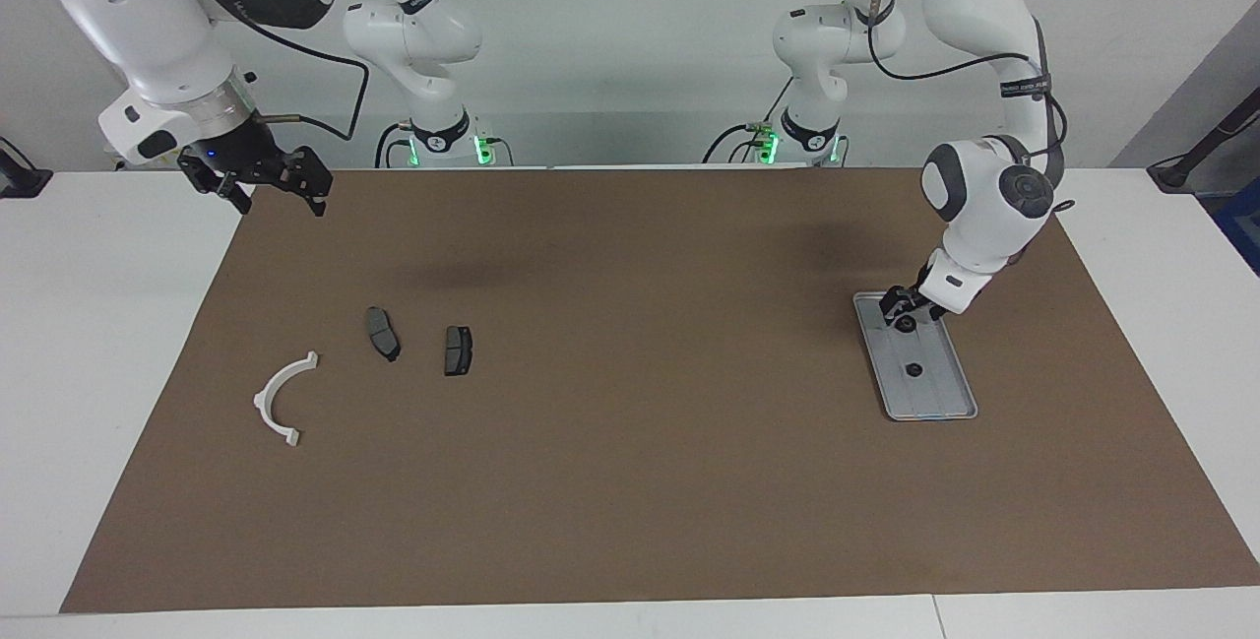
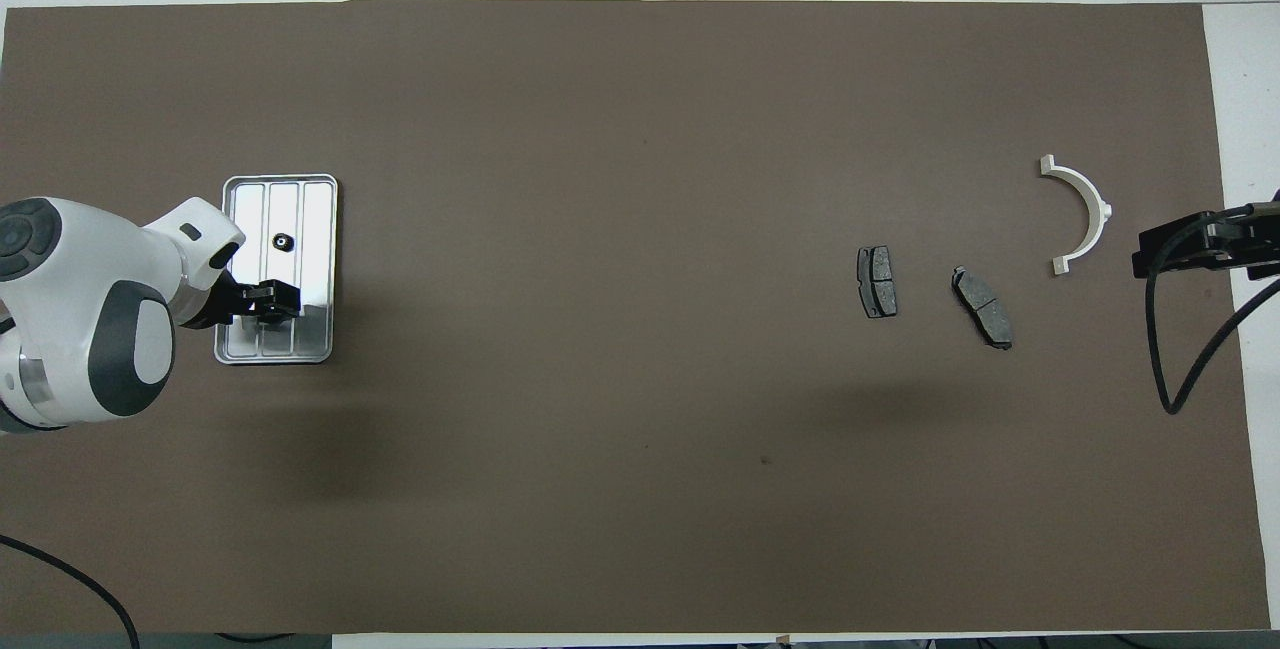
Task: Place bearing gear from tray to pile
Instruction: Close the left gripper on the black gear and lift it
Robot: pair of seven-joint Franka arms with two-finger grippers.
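Shiny ridged metal tray [image 2: 318, 199], matt brown paper-like mat [image 2: 620, 429], smooth white plastic bracket [image 2: 1085, 209], dull grey brake pads [image 2: 877, 281]

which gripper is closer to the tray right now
Left. The left gripper is down over the tray, at the gear nearer the robots. The right gripper waits at the table's other end.

We have two fixed cameras, both set well back. The facing view looks from high across the table, robot bases at 12 o'clock. The overhead view looks steeply down, arms entering from 9 and 3 o'clock. Both share the brown mat [image 1: 630, 393] [image 2: 600, 229], half a turn apart.
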